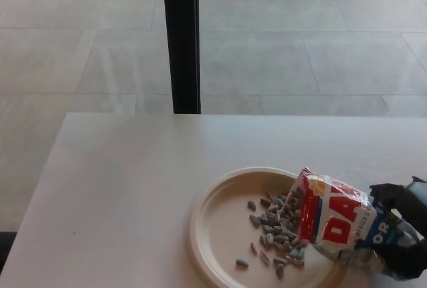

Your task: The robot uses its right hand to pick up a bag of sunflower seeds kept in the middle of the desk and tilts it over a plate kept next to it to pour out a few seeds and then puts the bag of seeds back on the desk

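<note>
Right hand (403,235): fingers clamped around the seed bag's rear end, right of the plate (213,218).
Seed bag (337,221): long axis leftward, mouth over the plate's right side, above spilled sunflower seeds (275,225).

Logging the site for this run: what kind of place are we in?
Probably an office or lobby: a plain white desk set against large floor-to-ceiling glass with a black frame post, and pale tiled paving beyond.

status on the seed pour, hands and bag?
Right hand shut on seed bag, left not in view. Bag tilted, mouth over plate; seeds piled on it. Nothing in the way.
</note>
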Tool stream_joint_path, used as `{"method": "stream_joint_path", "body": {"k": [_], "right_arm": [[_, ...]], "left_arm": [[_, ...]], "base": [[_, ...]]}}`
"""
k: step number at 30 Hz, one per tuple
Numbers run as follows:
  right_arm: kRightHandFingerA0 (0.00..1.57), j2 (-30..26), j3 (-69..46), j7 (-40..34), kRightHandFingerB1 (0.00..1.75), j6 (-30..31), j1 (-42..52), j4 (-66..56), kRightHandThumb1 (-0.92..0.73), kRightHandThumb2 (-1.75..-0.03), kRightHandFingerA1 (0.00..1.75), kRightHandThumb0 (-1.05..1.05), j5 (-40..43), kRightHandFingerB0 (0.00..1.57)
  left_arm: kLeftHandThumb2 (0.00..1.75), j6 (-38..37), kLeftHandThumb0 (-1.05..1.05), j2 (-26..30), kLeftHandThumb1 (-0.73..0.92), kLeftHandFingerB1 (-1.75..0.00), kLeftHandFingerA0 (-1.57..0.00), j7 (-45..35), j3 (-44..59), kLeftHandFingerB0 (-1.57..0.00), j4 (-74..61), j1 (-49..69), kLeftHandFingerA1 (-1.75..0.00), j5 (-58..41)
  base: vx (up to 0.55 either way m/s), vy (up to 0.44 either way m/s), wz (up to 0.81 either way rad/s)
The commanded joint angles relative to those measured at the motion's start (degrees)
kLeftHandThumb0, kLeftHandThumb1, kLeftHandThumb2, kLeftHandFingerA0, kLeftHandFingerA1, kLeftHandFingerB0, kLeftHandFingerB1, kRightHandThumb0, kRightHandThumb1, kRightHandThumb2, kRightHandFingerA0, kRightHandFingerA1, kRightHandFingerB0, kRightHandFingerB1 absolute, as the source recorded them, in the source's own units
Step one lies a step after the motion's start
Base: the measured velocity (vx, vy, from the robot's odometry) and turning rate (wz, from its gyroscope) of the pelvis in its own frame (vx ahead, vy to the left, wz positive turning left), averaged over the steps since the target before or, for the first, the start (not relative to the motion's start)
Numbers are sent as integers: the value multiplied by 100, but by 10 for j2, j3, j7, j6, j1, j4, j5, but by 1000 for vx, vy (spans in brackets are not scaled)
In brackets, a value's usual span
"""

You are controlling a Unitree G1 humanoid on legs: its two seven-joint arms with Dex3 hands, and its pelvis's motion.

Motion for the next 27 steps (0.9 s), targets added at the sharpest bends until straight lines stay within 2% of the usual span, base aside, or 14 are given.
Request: {"method": "stream_joint_path", "body": {"k": [1, 8, 9, 12, 13, 14, 16, 19, 20, 21, 22, 24, 25, 27], "right_arm": [[93, 9, -4, -16, 157, 12, 13, -3, -51, -112, 175, -27, 28, 79], [92, -11, -10, -25, 161, -24, 20, 20, -48, -116, 175, -30, 53, 78], [92, -13, -15, -30, 160, -31, 24, 25, -49, -114, 175, -31, 58, 79], [93, -16, -24, -62, 162, -61, 33, 52, -48, -113, 175, -32, 67, 78], [93, -17, -25, -78, 163, -80, 34, 65, -47, -115, 175, -31, 69, 79], [93, -19, -24, -96, 163, -94, 37, 80, -49, -114, 175, -32, 67, 78], [95, -21, -20, -129, 153, -98, 51, 98, -51, -115, 175, -33, 48, 82], [95, -29, -13, -175, 150, -128, 57, 131, -50, -117, 175, -32, 33, 84], [96, -32, -11, -206, 151, -146, 59, 148, -47, -115, 175, -28, 26, 85], [95, -33, -8, -217, 151, -147, 59, 159, -48, -114, 175, -28, 22, 85], [98, -35, -4, -233, 149, -144, 60, 171, -47, -113, 175, -29, 11, 86], [93, -33, -4, -260, 140, -147, 60, 194, -45, -104, 175, -25, 9, 86], [91, -29, -8, -255, 120, -142, 63, 191, -50, -95, 173, -24, 17, 88], [88, -26, -8, -253, 108, -139, 62, 192, -54, -86, 164, -22, 24, 88]], "left_arm": [[91, -14, -78, -2, 69, -71, -31, -2, 5, -32, 0, 5, -81, -2], [87, -31, -78, 1, 73, -68, -29, -5, 4, -30, 16, 10, -77, 2], [116, -32, -80, 0, 61, -68, -31, -7, 5, -31, 15, 11, -73, 1], [116, -35, -78, -7, 61, -68, -30, -6, 5, -32, 3, 22, -72, -1], [84, -32, -72, -6, 76, -68, -27, -7, 5, -32, 7, 21, -77, -2], [83, -30, -72, -3, 76, -67, -30, -7, 6, -32, 16, 17, -76, -1], [114, -30, -78, -5, 58, -68, -30, -19, 14, -31, 17, 21, -73, -12], [115, -43, -77, -10, 59, -70, -34, -8, 10, -34, 5, 32, -75, -2], [87, -41, -73, -11, 73, -76, -29, -11, 10, -36, -4, 36, -89, -4], [116, -44, -78, -11, 60, -69, -32, -12, 9, -33, -8, 40, -74, -2], [91, -39, -68, -9, 73, -72, -34, -12, 11, -37, 8, 32, -80, -4], [114, -45, -78, -10, 59, -69, -34, -11, 15, -34, 15, 31, -75, -6], [89, -44, -72, -8, 73, -71, -36, -11, 15, -37, 24, 27, -81, -5], [86, -46, -75, -7, 72, -71, -36, -11, 17, -36, 34, 22, -82, -6]], "base": [[0, 0, 0], [0, 0, 0], [0, 0, 0], [0, 0, 0], [0, 0, 0], [0, 0, 0], [0, 0, 0], [0, 0, 0], [0, 0, 0], [0, 0, 0], [0, 0, 0], [0, 0, 0], [0, 0, 0], [0, 0, 0]]}}
